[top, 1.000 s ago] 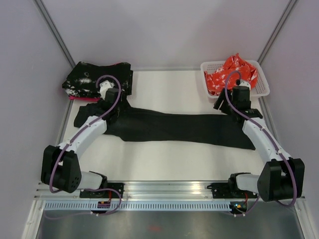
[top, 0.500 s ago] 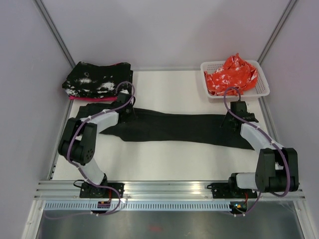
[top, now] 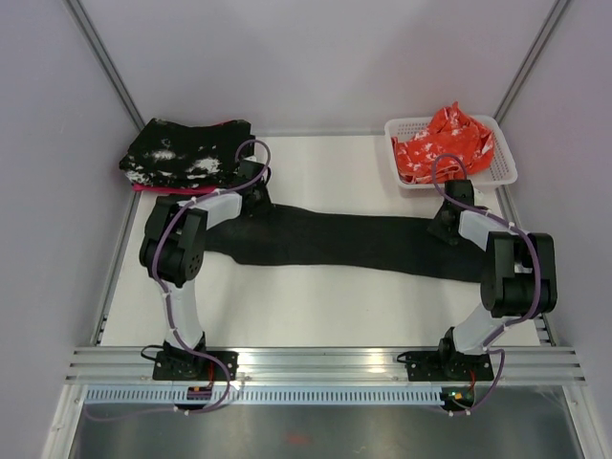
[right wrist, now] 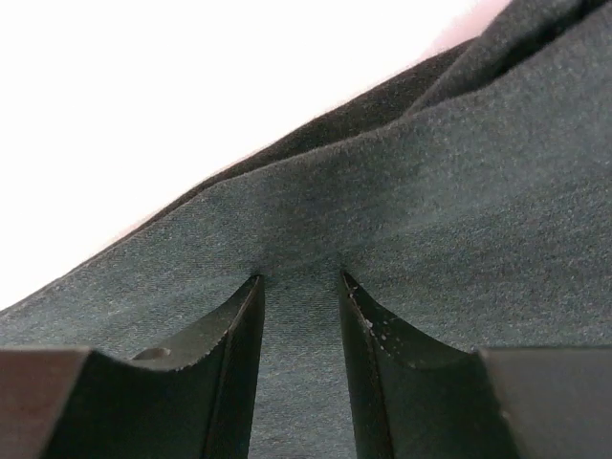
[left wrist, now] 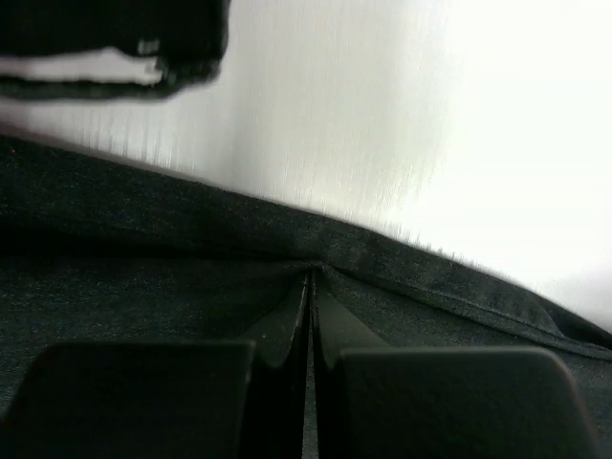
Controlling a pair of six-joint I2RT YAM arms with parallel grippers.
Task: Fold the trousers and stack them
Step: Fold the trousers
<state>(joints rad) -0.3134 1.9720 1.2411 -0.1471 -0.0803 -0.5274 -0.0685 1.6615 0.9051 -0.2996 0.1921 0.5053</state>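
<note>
The black trousers lie stretched flat across the table from left to right. My left gripper is at their far left edge. In the left wrist view it is shut, pinching a small pucker of the dark cloth. My right gripper presses down on the far right end of the trousers. In the right wrist view its jaws stand partly apart with a strip of the cloth between them, wrinkling at the tips.
A folded stack of black white-speckled cloth sits at the back left, just beyond my left gripper, and shows in the left wrist view. A white basket holding orange-red cloth stands at the back right. Walls close in on both sides.
Both arms have come down onto the trousers' far edge. The left jaws closed onto the cloth. The right jaws have narrowed around the cloth.
</note>
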